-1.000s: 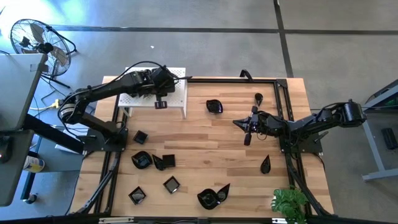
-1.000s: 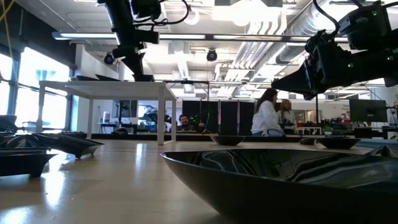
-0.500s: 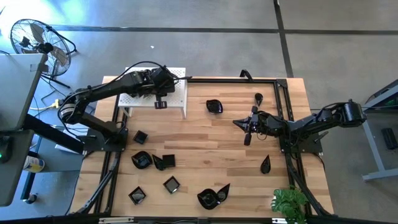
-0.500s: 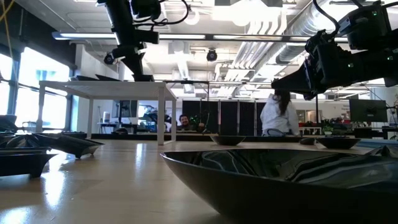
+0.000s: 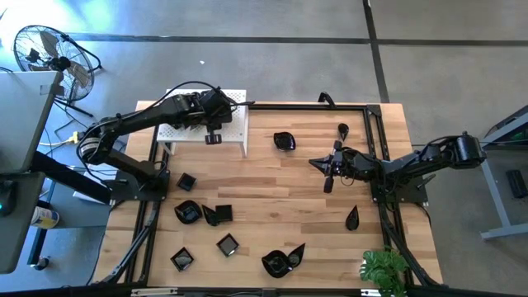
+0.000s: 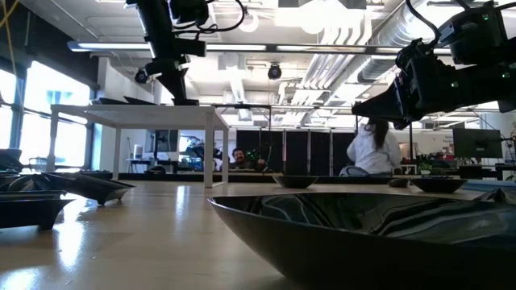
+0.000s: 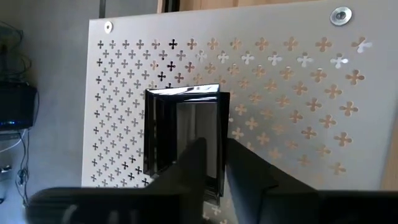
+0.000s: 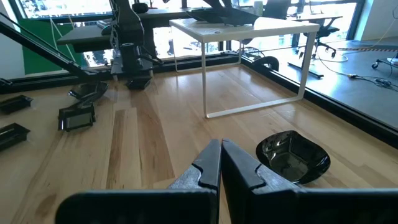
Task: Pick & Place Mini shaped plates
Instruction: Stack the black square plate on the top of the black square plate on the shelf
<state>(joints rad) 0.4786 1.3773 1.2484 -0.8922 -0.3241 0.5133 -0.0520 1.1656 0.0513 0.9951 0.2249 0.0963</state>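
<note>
Black square plate flat on white perforated stand, 10 o'clock; left gripper fingers slightly parted astride its rim. Right gripper closed, empty, 3 o'clock.

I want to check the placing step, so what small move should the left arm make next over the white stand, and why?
Probably open a little wider and lift straight up. The left gripper is over the white perforated stand, and the square black plate already lies flat on it, its edge between the fingers, which stand slightly apart. Lifting straight should avoid dragging the plate.
</note>
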